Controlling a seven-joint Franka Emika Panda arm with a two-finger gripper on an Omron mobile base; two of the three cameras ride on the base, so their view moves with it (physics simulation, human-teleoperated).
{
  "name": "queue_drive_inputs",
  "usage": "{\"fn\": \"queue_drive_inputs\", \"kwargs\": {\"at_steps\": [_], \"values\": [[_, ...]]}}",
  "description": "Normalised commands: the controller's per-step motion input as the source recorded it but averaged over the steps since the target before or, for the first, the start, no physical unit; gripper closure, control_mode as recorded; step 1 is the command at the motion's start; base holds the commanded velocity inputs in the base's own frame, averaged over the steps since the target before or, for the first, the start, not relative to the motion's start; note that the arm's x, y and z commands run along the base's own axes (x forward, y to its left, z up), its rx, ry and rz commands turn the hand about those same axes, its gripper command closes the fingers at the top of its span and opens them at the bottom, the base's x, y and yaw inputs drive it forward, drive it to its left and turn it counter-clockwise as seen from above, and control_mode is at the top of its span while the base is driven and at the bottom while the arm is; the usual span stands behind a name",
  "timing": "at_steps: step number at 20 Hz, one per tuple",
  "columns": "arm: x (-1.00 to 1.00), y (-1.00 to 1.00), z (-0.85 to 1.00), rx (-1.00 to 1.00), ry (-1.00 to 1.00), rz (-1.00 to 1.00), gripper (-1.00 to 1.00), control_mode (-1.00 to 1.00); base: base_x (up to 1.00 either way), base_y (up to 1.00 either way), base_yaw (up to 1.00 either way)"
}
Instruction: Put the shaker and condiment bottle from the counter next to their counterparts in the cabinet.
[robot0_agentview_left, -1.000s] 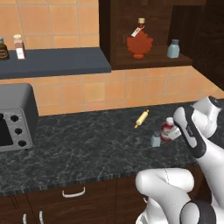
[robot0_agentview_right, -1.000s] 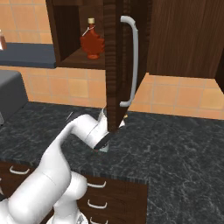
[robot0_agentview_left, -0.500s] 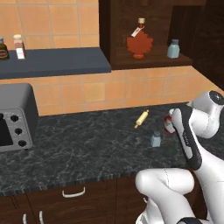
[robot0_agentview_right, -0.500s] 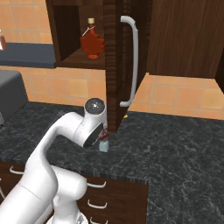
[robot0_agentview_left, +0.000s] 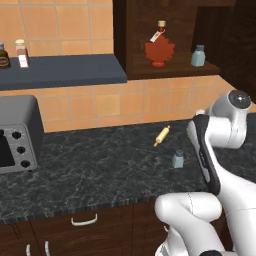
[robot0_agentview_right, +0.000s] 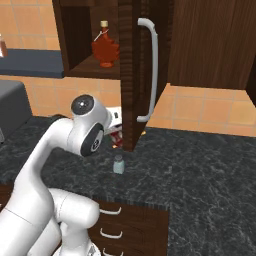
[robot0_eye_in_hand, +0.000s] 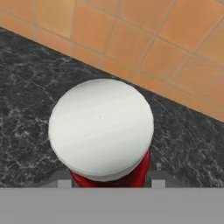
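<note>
Claw (robot0_eye_in_hand: 111, 183) grips 1 condiment bottle (robot0_eye_in_hand: 101, 131); 1 shaker (robot0_agentview_left: 178, 159) on counter (robot0_agentview_left: 100, 170).

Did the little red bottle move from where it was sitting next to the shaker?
Yes. The condiment bottle has left its spot beside the shaker, which stands alone on the counter; the gripper holds it.

I see shaker (robot0_agentview_left: 177, 159) on counter (robot0_agentview_left: 100, 170), rolling pin (robot0_agentview_left: 161, 135) behind it; leaf bottle (robot0_agentview_left: 159, 49) left of second shaker (robot0_agentview_left: 198, 55) in cabinet (robot0_agentview_left: 131, 40).
</note>
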Motion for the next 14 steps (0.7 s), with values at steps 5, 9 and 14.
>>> {"fn": "queue_drive_inputs", "kwargs": {"at_steps": [5,9,14], "values": [[0.0,0.0,0.87,-0.03,-0.01,-0.18,1.0,-1.0,0.0,0.0,0.0],[-0.06,0.0,0.88,0.03,0.0,-0.1,1.0,-1.0,0.0,0.0,0.0],[-0.19,0.0,0.67,0.04,0.0,-0.06,1.0,-1.0,0.0,0.0,0.0]]}}
